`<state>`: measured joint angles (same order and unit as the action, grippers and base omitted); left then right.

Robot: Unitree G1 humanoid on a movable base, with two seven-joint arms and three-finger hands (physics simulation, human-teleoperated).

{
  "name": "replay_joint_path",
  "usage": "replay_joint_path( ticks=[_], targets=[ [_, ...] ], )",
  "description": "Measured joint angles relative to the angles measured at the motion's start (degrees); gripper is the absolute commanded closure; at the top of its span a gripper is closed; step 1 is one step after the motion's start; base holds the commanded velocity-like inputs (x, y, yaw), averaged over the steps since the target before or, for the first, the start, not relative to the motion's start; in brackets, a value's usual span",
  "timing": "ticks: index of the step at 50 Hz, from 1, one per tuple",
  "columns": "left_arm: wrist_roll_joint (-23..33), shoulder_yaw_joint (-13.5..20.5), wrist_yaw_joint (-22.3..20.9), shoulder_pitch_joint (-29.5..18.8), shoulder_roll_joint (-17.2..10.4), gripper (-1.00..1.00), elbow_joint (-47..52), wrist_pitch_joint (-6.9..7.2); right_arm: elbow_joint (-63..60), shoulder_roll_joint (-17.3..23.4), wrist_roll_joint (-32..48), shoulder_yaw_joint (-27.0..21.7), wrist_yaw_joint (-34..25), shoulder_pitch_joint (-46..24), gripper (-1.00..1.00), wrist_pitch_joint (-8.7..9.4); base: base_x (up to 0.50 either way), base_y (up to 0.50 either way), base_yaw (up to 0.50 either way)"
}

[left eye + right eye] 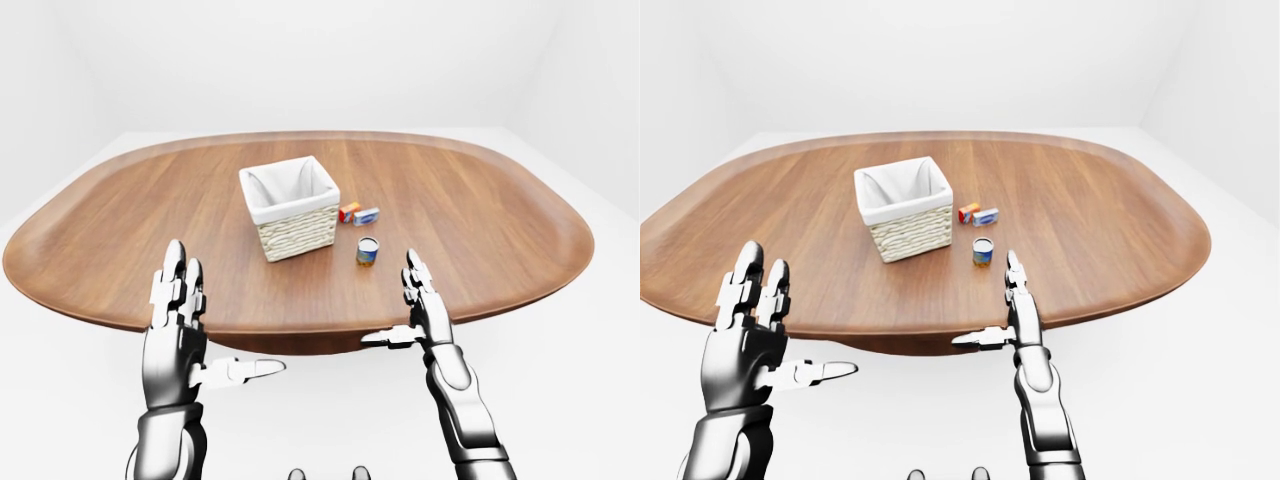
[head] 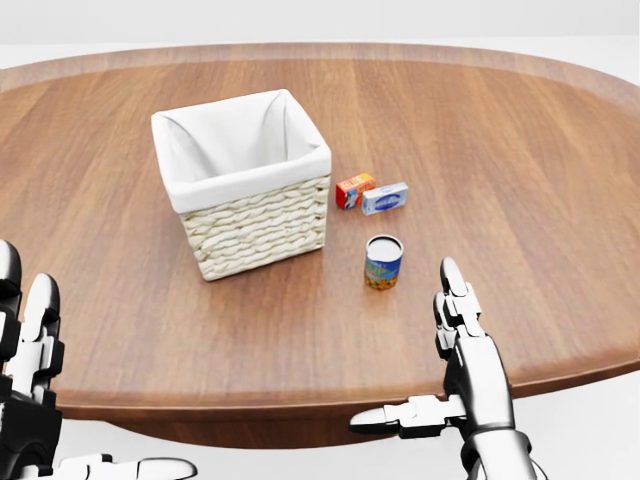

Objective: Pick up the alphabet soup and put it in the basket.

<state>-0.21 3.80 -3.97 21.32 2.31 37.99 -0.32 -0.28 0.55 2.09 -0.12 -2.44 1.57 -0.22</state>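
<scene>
Two small boxes — orange (image 2: 354,190), blue-white (image 2: 385,198) — touching, on wooden table (image 2: 520,170)

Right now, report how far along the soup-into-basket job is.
Nothing looks done yet: the soup can stands upright on the table, to the right of the basket in the head view, and the basket shows only its white liner. Nothing is in hand: the left hand and right hand are both open, apart from the can. Left: reach, grasp, lift, drop the can in the basket.

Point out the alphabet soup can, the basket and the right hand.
alphabet soup can (image 2: 382,265), head view, on its label side.
basket (image 2: 262,228), head view, on its woven wall.
right hand (image 2: 462,345), head view, on the back of the open hand.
</scene>
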Motion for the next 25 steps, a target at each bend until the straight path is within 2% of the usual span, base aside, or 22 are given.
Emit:
replay_joint_path(
  ticks=[25],
  targets=[
    [0.1, -1.2, 0.1, 2.1, -0.2, -1.00, 1.6, -1.20, 0.0, 0.0, 0.1, 0.1, -0.2, 0.1, -1.00, -0.02, 0.27, 0.00, 0.00]
  ],
)
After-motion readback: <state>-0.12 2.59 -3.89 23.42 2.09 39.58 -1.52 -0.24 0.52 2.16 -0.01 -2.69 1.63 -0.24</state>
